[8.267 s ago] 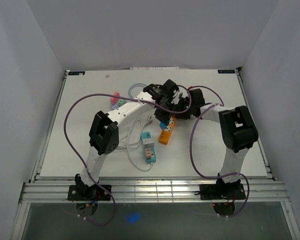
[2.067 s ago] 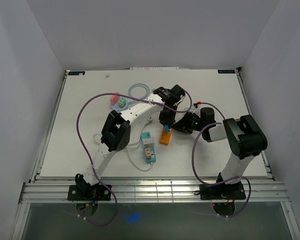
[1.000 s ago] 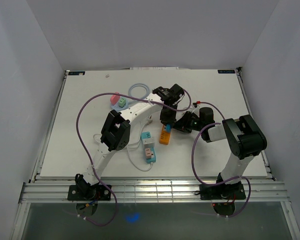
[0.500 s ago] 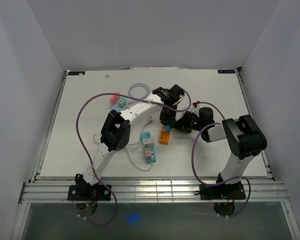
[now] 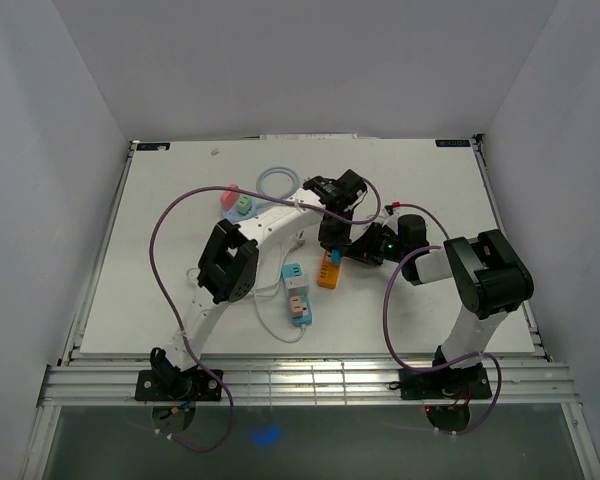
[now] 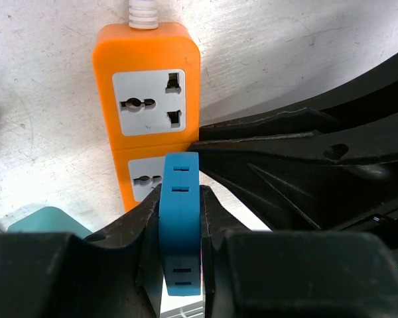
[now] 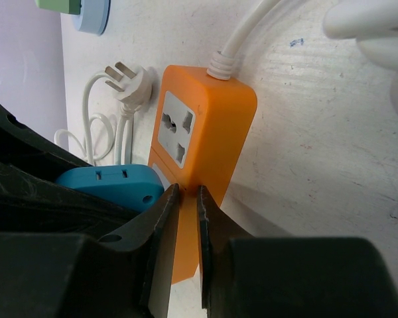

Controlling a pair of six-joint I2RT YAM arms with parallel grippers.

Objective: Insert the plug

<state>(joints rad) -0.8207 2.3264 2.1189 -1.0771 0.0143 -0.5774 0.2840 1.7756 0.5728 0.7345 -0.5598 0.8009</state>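
Note:
An orange power strip [image 5: 329, 272] lies mid-table; it also shows in the left wrist view [image 6: 149, 112] and the right wrist view [image 7: 205, 119]. My left gripper [image 5: 329, 243] is shut on a blue plug [image 6: 180, 218] and holds it upright right over the strip's second socket; whether the pins touch is hidden. The plug also shows in the right wrist view [image 7: 113, 182]. My right gripper [image 5: 353, 251] lies low on the strip's right side. Its fingertips [image 7: 184, 193] are nearly together against the strip's top edge, with nothing between them.
A teal and pink power strip [image 5: 297, 293] lies in front of the orange one, with white cable around it. A pink and green adapter [image 5: 238, 202] and a pale blue cable coil [image 5: 278, 182] sit at the back left. A white plug [image 7: 129, 83] lies beside the orange strip.
Since the earliest frame the left gripper came down to the orange strip, the right one settling against its right side. Over the last second nothing visibly moved.

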